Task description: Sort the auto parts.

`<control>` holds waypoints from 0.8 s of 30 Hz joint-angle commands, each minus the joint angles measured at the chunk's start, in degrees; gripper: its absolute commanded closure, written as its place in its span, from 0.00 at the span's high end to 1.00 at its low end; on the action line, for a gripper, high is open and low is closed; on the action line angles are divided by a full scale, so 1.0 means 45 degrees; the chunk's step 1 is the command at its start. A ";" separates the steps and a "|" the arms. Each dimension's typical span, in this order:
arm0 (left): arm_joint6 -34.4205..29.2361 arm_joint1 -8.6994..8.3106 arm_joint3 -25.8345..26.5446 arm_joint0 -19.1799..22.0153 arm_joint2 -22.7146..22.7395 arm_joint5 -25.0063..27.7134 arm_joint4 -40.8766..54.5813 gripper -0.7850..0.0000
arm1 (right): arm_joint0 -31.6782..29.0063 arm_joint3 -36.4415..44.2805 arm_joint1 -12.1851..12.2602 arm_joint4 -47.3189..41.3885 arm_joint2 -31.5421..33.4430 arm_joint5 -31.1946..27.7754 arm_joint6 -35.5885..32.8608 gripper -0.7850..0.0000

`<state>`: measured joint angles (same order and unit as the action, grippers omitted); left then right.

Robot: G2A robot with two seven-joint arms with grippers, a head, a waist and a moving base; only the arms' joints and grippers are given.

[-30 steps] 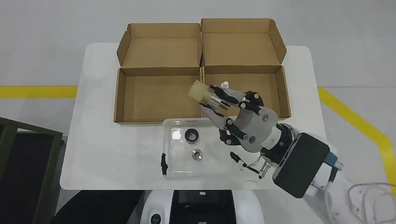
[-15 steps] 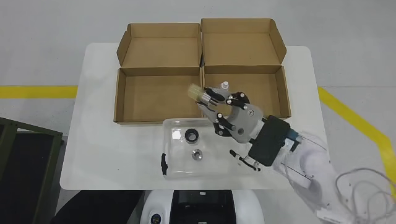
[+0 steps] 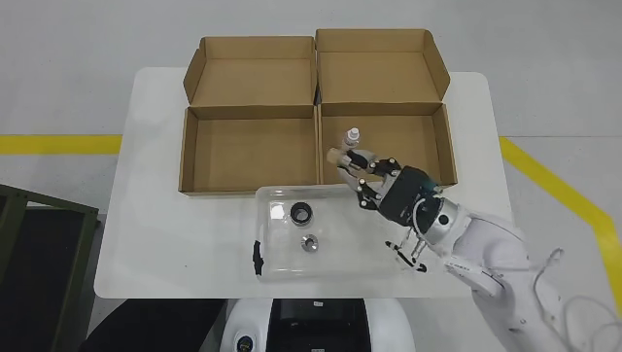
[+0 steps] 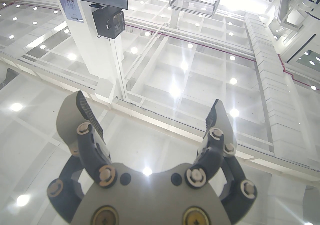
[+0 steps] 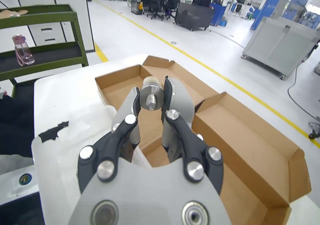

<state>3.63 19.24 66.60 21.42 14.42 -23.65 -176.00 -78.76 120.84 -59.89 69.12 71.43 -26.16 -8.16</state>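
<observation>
Two open cardboard boxes are sitting side by side toward the table's (image 3: 155,206) far edge. The right box (image 3: 413,143) is holding one small white bottle (image 3: 354,136) near its left wall. The left box (image 3: 243,153) is lying just beside it, walls touching. A clear tray (image 3: 282,255) is resting at the near edge, touching the boxes' near walls. It is carrying a dark bearing (image 3: 302,214) and a nut (image 3: 310,244), the two lying apart. Black tape (image 3: 258,255) is sticking to its near left corner.

The right claw (image 5: 150,90) is clamping a metal part (image 5: 149,99) with a cream end, held level. From above it is hanging over the right box's near left corner. The fingers are covering the part's sides, and the arm is hiding the tray's right end.

The left claw (image 4: 148,108) is pointing up at the ceiling (well away from the table), its jaws spread wide and holding nothing.
</observation>
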 commanded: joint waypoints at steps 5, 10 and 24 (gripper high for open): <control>0.0000 0.0000 0.0000 0.0000 0.0000 0.0000 0.0000 1.00 | -0.0536 -0.0420 0.0133 0.0205 0.0904 -0.0277 -0.0940 0.00; 0.0000 0.0000 0.0000 0.0000 0.0000 0.0000 0.0000 1.00 | -0.0644 -0.0737 0.0220 0.0655 0.1563 -0.0274 -0.1885 0.00; 0.0000 0.0000 0.0000 0.0000 0.0000 0.0000 0.0000 1.00 | 0.1604 -0.3186 0.0092 0.0393 0.0739 -0.0628 -0.4374 0.00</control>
<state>3.63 19.24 66.60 21.42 14.42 -23.65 -176.00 -72.60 107.51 -59.36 71.34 75.40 -28.99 -27.28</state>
